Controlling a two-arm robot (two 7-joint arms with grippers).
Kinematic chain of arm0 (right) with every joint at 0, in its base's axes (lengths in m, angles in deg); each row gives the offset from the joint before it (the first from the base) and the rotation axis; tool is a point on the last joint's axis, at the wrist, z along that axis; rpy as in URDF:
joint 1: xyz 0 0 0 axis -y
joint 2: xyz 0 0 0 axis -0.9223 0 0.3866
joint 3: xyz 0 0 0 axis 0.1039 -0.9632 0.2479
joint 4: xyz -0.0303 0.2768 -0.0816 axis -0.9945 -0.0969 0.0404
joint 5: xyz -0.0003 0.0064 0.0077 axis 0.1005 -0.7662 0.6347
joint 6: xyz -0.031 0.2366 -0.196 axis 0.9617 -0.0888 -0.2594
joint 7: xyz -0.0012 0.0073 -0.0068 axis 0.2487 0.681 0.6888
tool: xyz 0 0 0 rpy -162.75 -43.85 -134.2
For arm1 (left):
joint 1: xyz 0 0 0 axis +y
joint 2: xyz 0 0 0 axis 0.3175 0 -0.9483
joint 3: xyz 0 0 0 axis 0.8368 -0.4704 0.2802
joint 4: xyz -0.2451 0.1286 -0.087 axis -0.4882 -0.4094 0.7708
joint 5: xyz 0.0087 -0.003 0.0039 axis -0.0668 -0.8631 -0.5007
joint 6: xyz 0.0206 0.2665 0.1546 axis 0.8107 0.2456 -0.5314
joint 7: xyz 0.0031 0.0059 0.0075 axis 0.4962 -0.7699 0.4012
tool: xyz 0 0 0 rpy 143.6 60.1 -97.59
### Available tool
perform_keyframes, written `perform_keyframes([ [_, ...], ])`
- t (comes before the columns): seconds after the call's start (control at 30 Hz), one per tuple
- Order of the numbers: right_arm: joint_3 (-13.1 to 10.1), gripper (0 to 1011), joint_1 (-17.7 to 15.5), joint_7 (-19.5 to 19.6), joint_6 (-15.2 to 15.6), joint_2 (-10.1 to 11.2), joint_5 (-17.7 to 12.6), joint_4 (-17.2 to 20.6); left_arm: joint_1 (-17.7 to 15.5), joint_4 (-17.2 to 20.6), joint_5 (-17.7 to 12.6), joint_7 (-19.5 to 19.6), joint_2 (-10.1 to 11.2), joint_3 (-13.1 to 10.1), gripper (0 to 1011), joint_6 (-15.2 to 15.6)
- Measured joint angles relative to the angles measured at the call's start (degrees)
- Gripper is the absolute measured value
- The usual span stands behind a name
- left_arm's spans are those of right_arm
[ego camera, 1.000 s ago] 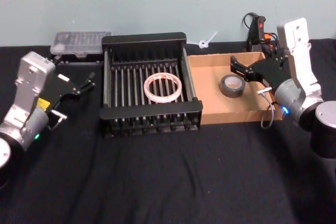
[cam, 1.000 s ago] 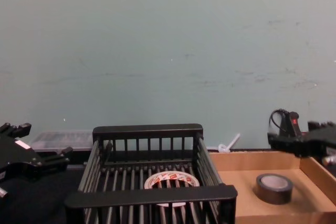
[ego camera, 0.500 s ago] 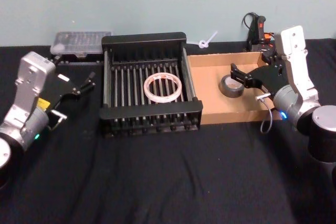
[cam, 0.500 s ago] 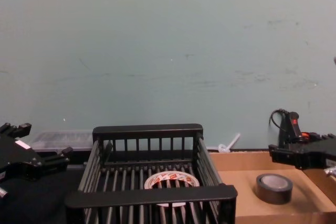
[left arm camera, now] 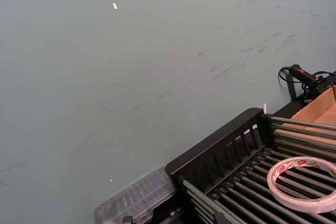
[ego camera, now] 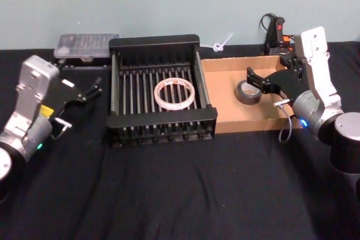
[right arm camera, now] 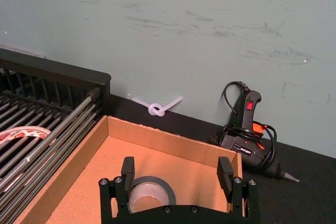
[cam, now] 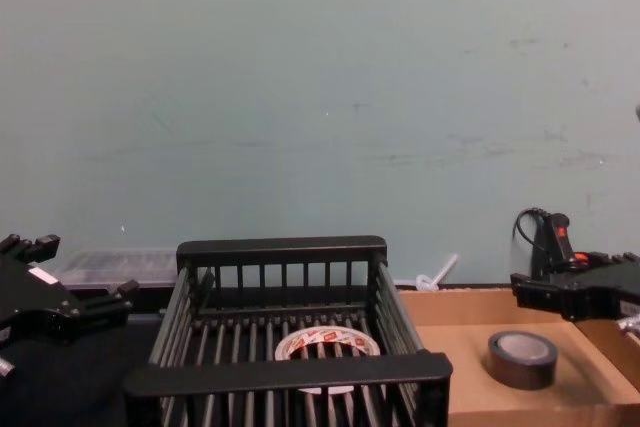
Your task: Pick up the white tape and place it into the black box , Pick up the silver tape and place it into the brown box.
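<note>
The white tape [ego camera: 175, 93] lies flat on the slatted floor of the black box [ego camera: 162, 120], also seen from the left wrist as white tape [left arm camera: 304, 182]. The silver tape [ego camera: 247, 92] rests on the floor of the brown box [ego camera: 220, 100]. My right gripper [ego camera: 254, 81] hovers open just over the silver tape's right side. In the right wrist view its fingers [right arm camera: 127, 167] stand wide apart, with the silver tape [right arm camera: 149, 191] below and between them, untouched. My left gripper [ego camera: 95, 87] is open and holds nothing, left of the black box.
A clear plastic case [ego camera: 86, 46] sits behind the black box's left corner. A black and orange power tool [right arm camera: 247, 135] with its cord lies behind the brown box, and a white knotted tie [ego camera: 220, 44] lies by the wall. Black cloth covers the table.
The right gripper has sunk a little lower over the brown box, close to the silver tape. Both tapes and the left arm have stayed where they were.
</note>
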Motion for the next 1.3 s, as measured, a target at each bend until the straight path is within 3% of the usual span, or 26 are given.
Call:
perform_keyframes([
  [1.3, 0.0, 1002, 0.0, 0.0, 0.0, 0.1, -0.1, 0.1, 0.0, 0.0, 0.0, 0.0, 0.0, 0.0, 1001, 0.0],
])
